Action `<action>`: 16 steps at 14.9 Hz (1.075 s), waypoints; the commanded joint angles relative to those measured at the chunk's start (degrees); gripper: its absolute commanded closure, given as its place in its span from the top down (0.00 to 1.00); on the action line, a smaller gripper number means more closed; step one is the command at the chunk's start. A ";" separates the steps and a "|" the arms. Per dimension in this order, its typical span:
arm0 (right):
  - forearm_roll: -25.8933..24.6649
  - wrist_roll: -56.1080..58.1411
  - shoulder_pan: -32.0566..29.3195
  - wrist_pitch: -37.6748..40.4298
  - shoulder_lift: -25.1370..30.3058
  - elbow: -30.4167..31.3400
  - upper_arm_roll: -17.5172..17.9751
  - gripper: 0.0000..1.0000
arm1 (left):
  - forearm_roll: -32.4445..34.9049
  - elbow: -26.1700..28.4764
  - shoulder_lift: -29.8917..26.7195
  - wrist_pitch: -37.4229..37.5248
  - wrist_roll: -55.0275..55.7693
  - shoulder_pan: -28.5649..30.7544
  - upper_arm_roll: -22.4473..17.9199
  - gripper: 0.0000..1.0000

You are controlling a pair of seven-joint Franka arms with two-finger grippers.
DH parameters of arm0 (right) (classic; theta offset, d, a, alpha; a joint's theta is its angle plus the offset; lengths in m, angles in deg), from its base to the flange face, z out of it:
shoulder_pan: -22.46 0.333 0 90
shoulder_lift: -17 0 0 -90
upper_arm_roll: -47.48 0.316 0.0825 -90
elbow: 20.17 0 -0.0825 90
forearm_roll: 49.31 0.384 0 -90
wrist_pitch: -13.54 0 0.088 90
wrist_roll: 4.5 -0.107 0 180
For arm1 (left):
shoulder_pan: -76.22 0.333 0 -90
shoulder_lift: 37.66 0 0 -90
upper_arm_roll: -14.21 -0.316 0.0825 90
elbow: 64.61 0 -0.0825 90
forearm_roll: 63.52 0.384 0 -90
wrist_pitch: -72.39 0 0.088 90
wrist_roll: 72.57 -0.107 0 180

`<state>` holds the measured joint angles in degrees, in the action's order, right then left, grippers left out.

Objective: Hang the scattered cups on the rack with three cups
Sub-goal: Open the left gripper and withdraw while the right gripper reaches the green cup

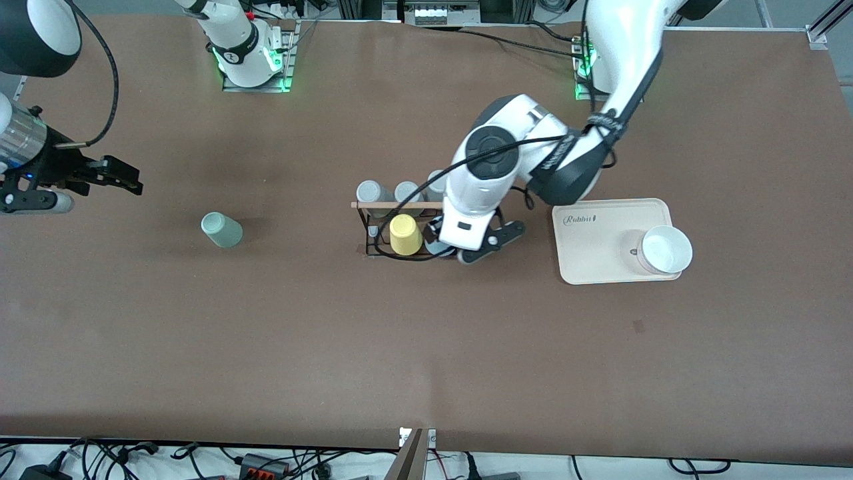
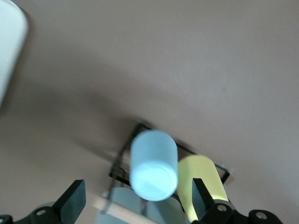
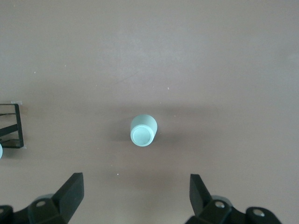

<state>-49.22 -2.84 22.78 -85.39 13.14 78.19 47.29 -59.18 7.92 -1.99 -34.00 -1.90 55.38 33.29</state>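
Observation:
The black wire rack (image 1: 373, 230) with a wooden rod stands mid-table. It holds three grey cups (image 1: 370, 192) and a yellow cup (image 1: 405, 235). The light blue cup (image 2: 153, 165) sits bottom-up on the rack beside the yellow cup (image 2: 201, 179). In the front view it (image 1: 436, 248) is mostly hidden under my left hand. My left gripper (image 2: 137, 189) is open, its fingers wide on either side of the blue cup and not touching it; it (image 1: 483, 245) hangs over the rack. The mint cup (image 1: 222, 230) lies on the table and also shows in the right wrist view (image 3: 142, 131). My right gripper (image 3: 135, 179) is open and empty, up over the right arm's end of the table (image 1: 126, 179).
A cream tray (image 1: 593, 247) lies toward the left arm's end of the table with a white cup (image 1: 666, 250) on its corner. Cables run along the table's edge nearest the front camera.

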 commanded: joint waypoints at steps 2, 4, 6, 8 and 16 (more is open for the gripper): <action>-0.70 0.54 0.66 0.22 -3.78 -1.24 0.02 1.00 | 2.06 1.48 -7.27 8.81 -8.50 7.90 0.26 1.00; -0.70 0.98 0.48 0.40 -4.66 -1.07 0.01 1.00 | 3.13 2.09 -10.60 12.42 -13.70 11.42 0.26 1.00; -1.13 0.98 0.30 -0.21 -5.97 -0.63 -0.16 1.00 | 3.13 3.23 -14.03 12.97 -17.91 16.42 0.61 1.00; -2.10 0.80 0.21 -2.49 -7.64 1.03 -0.16 1.00 | 3.13 4.37 -16.85 13.05 -25.80 20.03 0.70 1.00; -2.72 -0.17 1.80 -15.58 -12.65 10.70 -0.25 1.00 | 2.07 7.20 -24.07 13.40 -47.29 29.54 0.96 1.00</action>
<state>-50.90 -2.83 24.32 -97.82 0.31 85.84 47.03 -57.08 12.88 -23.25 -20.80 -46.54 82.95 33.37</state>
